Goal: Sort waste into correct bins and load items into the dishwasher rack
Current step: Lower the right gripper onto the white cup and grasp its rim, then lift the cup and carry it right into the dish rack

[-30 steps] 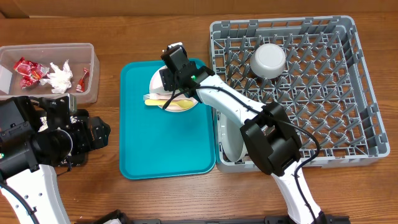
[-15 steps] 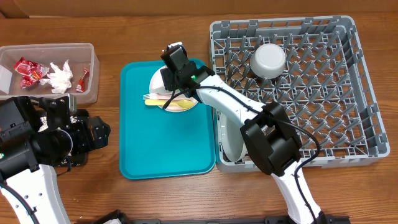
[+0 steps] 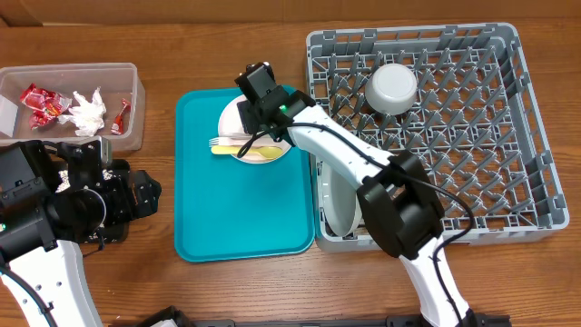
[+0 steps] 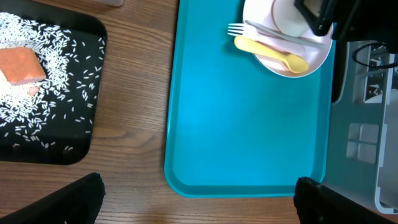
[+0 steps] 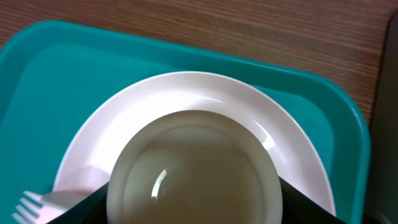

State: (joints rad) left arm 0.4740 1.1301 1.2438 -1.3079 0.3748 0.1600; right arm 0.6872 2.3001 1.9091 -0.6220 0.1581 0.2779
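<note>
In the right wrist view the small white cup (image 5: 193,168) stands on the pale plate (image 5: 292,143), and my right gripper (image 5: 193,208) is shut on its sides. From overhead, that gripper (image 3: 247,116) hides the cup. A white fork (image 3: 221,142) and a yellow spoon (image 3: 252,153) lie on the plate (image 3: 229,121). The dishwasher rack (image 3: 508,109) holds an upturned grey bowl (image 3: 392,86) and a grey plate (image 3: 336,204) on edge. My left gripper (image 4: 199,202) hangs open left of the teal tray, near the black tray (image 4: 87,134) with rice (image 4: 56,81) and an orange cube (image 4: 22,65).
The teal tray (image 3: 241,209) lies between the rack and my left arm. At the far left, the clear tub (image 3: 134,100) holds red wrappers (image 3: 41,104) and a crumpled napkin (image 3: 88,113). Bare wooden table lies in front of the tray.
My right gripper has narrowed onto the cup and its arm has shifted slightly to the right. The left arm has not moved.
</note>
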